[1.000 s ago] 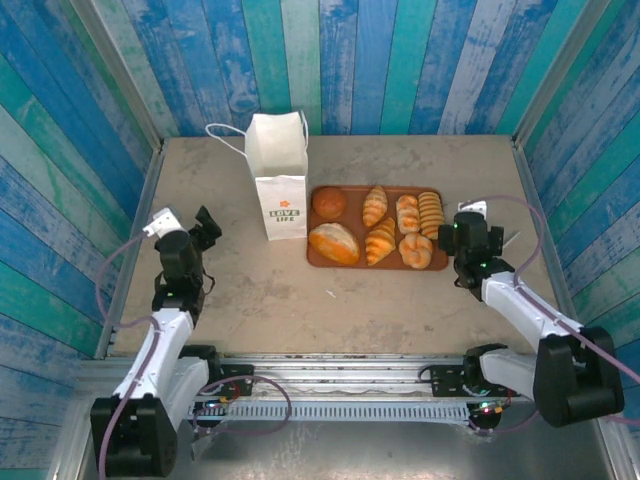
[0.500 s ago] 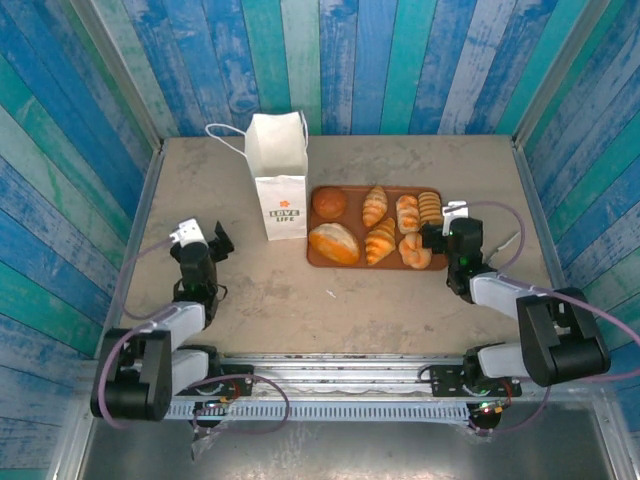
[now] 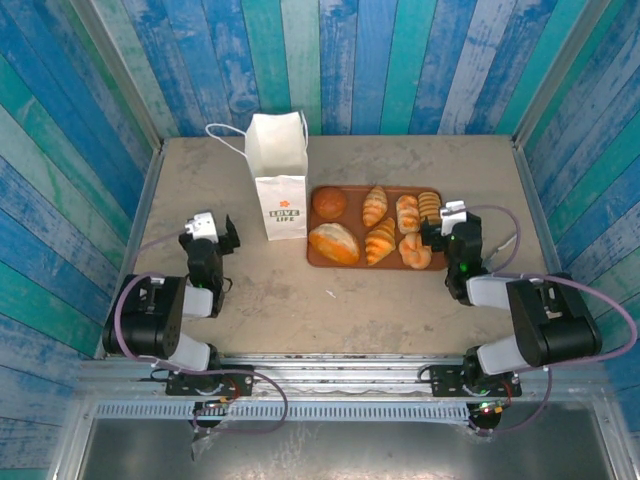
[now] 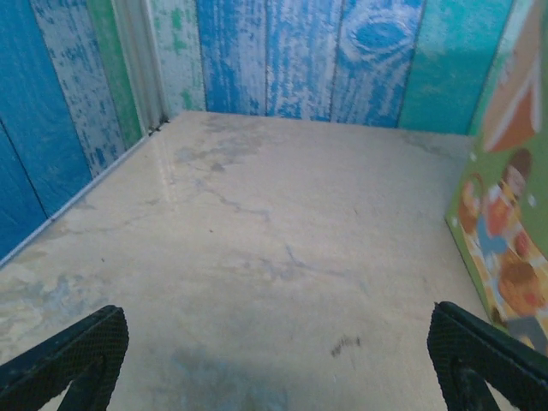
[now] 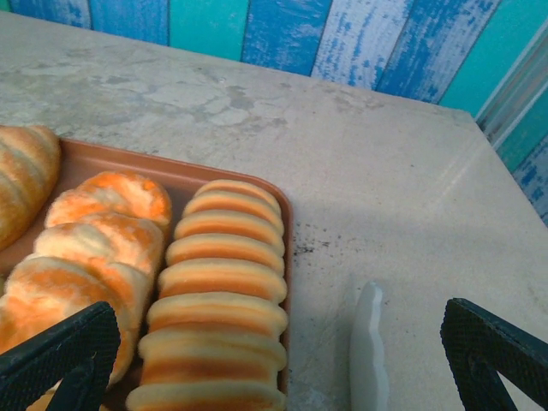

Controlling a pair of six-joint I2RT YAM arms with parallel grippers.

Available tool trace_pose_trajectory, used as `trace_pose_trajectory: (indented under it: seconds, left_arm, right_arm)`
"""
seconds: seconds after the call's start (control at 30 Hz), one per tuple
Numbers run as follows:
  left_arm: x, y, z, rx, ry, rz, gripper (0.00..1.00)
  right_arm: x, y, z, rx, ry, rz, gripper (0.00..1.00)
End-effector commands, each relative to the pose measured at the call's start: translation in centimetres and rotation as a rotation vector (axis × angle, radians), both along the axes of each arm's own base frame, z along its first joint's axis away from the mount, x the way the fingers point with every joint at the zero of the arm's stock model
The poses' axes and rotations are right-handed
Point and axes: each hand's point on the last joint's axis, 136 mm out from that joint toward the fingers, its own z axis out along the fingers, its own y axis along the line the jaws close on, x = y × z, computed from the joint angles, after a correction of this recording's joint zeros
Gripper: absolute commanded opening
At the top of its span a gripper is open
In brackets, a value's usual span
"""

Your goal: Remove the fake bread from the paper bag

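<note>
The white paper bag (image 3: 277, 170) stands upright at the back left, its "LOVE LIFE" side facing me. Its green printed side (image 4: 507, 214) shows at the right edge of the left wrist view. The fake bread lies on a brown tray (image 3: 318, 258) right of the bag: a round bun (image 3: 329, 203), an oval loaf (image 3: 334, 243), two croissants (image 3: 375, 205), two twisted rolls and a ridged roll (image 3: 431, 212). My left gripper (image 3: 210, 238) is open over bare table, left of the bag. My right gripper (image 3: 448, 230) is open at the tray's right end, the ridged roll (image 5: 218, 308) just ahead of it.
A small white plastic piece (image 5: 368, 351) lies on the table right of the tray rim (image 5: 287, 257). Blue-green plank walls close the table on three sides. Both arms are bent with their elbows up. Bare tabletop (image 4: 257, 257) stretches ahead of the left gripper.
The left gripper has come down closer to the table. The left gripper shifted slightly right, the right gripper slightly left toward the tray. Both stayed open.
</note>
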Motion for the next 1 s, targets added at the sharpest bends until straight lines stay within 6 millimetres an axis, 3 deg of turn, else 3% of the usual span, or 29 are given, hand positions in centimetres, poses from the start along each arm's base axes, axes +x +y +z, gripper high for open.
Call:
trace_pose_trajectory:
  seconds: [0.0,0.07,0.17,0.33,0.43,0.97]
  left_arm:
    - [0.5,1.1,0.6,0.0,-0.02,0.069,0.94]
    - [0.6,1.0,0.6,-0.007,-0.017,0.068,0.94]
    - [0.6,1.1,0.5,-0.002,-0.016,0.069,0.94]
    - [0.5,1.1,0.5,-0.003,-0.014,0.069,0.94]
    - [0.5,1.0,0.5,-0.004,-0.011,0.067,0.94]
    - [0.6,1.0,0.5,-0.004,-0.013,0.066,0.93]
  right_arm:
    - [1.2,-1.9,0.6,0.046,-0.004,-0.089,1.0]
    - [1.5,-3.1,0.0,0.079,0.012,-0.14,1.0]
    - [1.5,-3.1,0.0,0.081,0.013,-0.141,1.0]
    - [1.4,-3.0,-0.3,0.084,0.016,-0.131,1.0]
    - [1.4,-1.9,-0.5,0.082,-0.017,-0.055,1.0]
    - [1.4,-1.9,-0.6,0.086,0.016,-0.046,1.0]
